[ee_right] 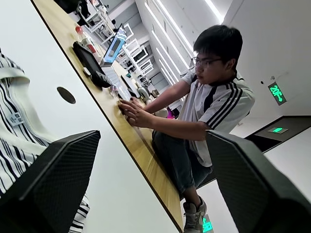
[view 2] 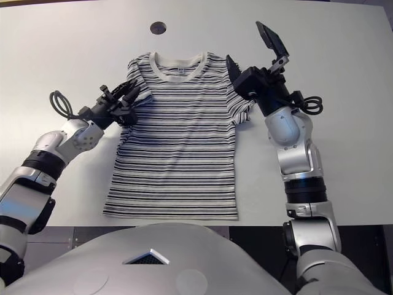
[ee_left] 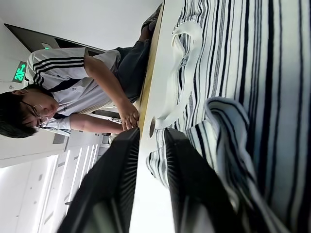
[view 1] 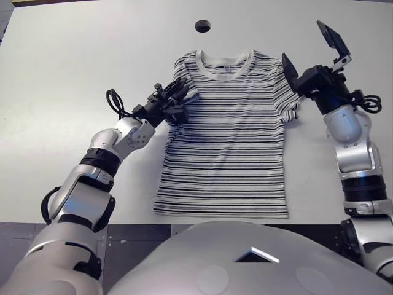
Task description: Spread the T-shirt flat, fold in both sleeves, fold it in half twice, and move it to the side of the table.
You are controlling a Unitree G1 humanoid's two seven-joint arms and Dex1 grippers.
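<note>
A black-and-white striped T-shirt [view 1: 227, 135] lies spread on the white table [view 1: 73, 74], its collar [view 1: 225, 63] at the far end. My left gripper [view 1: 177, 96] sits at the shirt's left sleeve [view 1: 187, 77], slightly open at the sleeve's edge; in the left wrist view the striped hem [ee_left: 154, 165] shows between the two dark fingers [ee_left: 194, 194]. My right gripper [view 1: 312, 52] hangs wide open just above and outside the right sleeve [view 1: 287, 98], holding nothing. In the right wrist view its fingers [ee_right: 53, 184] stand far apart.
A round dark hole [view 1: 202, 26] is set in the table beyond the collar. Bare tabletop stretches to the left and right of the shirt. The table's near edge [view 1: 123, 222] runs just below the shirt's hem.
</note>
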